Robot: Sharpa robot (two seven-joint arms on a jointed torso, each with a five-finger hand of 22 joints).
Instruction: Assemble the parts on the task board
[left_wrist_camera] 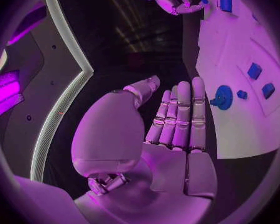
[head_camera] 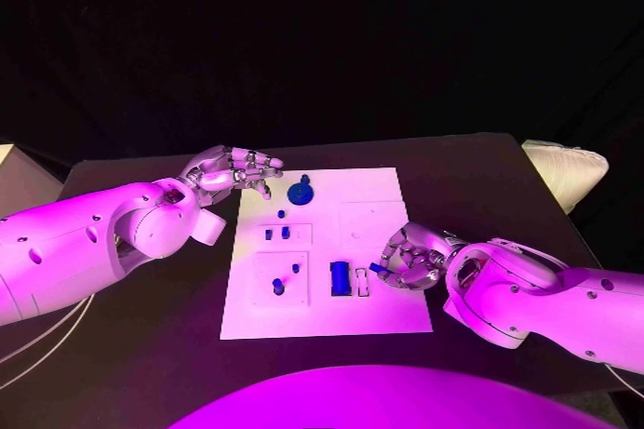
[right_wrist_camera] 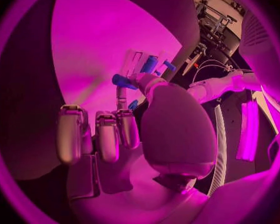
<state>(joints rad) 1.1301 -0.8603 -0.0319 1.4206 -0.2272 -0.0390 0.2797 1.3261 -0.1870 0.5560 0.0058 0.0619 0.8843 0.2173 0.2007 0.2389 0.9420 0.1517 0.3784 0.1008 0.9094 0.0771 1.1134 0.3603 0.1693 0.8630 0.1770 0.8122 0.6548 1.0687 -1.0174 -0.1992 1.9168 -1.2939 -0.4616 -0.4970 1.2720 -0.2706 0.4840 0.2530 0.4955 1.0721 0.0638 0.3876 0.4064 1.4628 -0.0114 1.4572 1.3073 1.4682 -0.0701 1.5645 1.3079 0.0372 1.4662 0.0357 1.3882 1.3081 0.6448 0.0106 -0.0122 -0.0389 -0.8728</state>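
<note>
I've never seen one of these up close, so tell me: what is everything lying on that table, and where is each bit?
Table: one, black, under everything.
Task board: one, white plate, mid-table between the hands.
Round part: one, blue, at the board's far end, near the left hand.
Small parts: a pair, blue, in the recess left of the board's middle.
Peg part: one, blue, in the near-left recess.
Long part: one, blue, near the board's middle.
Held part: one, small, blue, at the right hand's fingertips.
Left hand: silver, fingers apart, holds nothing, beside the board's far left corner.
Right hand: silver, pinches the held part.
</note>
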